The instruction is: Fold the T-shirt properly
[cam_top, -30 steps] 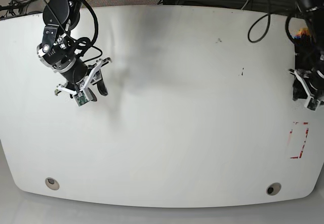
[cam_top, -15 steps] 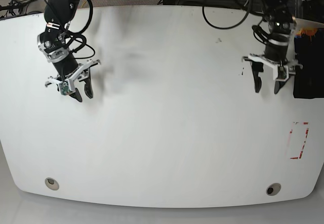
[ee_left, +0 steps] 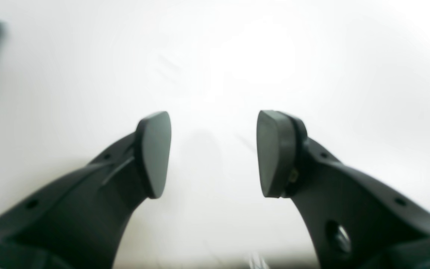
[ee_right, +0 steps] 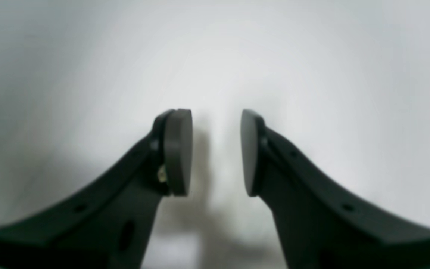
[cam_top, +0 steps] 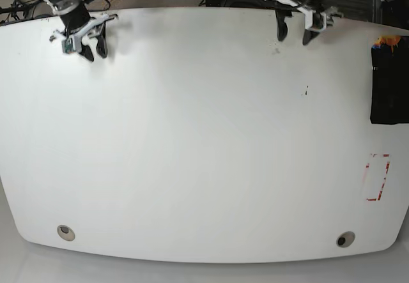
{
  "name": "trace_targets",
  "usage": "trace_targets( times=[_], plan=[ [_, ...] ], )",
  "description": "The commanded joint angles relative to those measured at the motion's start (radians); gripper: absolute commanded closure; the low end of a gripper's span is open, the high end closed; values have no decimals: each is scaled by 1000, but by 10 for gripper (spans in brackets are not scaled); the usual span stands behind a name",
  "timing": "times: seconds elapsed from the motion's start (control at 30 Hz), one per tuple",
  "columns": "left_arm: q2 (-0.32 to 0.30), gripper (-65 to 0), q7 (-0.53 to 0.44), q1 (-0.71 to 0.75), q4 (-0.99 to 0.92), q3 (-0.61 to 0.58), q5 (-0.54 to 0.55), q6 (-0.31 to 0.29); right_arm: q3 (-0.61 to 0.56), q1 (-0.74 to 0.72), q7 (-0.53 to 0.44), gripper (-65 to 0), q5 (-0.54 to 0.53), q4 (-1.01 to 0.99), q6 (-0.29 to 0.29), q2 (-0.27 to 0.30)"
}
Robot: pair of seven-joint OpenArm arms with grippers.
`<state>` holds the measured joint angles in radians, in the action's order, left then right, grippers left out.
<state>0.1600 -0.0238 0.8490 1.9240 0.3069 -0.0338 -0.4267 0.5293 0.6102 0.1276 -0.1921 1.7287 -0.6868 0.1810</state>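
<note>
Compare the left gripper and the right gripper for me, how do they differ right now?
The left gripper stands wider open than the right gripper. In the base view the left gripper hangs near the table's far edge right of centre, nearer the folded black T-shirt; the right gripper hangs at the far left corner. Both are open, empty and above bare table.

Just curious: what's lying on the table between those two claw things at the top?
Nothing; in the base view the white table is bare between the left end effector and the right end effector.
</note>
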Motion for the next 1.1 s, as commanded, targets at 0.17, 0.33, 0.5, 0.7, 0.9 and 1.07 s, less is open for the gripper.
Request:
trace_targets(
  times=[0.17, 0.33, 0.5, 0.7, 0.9, 1.07],
  plan=[
    [-3, -331, -26, 249, 22, -61, 15, 10, 5, 261, -33, -203, -146, 29, -11, 10],
    [-6, -331, -24, 301, -54, -74, 58, 10, -2, 362, -33, -203, -168, 18, -11, 7],
    [-9, -331, -28, 301, -217, -73, 59, 10, 4, 425, -53, -203, -165, -45, -11, -30],
    [-61, -331, -32, 235, -426, -78, 64, 12, -51, 452, -125, -203, -83, -177, -11, -38],
    [-107, -331, -32, 88, -719, -74, 64, 13, -99, 370, -131, -201, -11, -364, -11, -39],
    [-153, -335, -32, -50, -949, -76, 64, 39, -136, 262, -131, -201, 42, -531, -11, -39]
  ],
)
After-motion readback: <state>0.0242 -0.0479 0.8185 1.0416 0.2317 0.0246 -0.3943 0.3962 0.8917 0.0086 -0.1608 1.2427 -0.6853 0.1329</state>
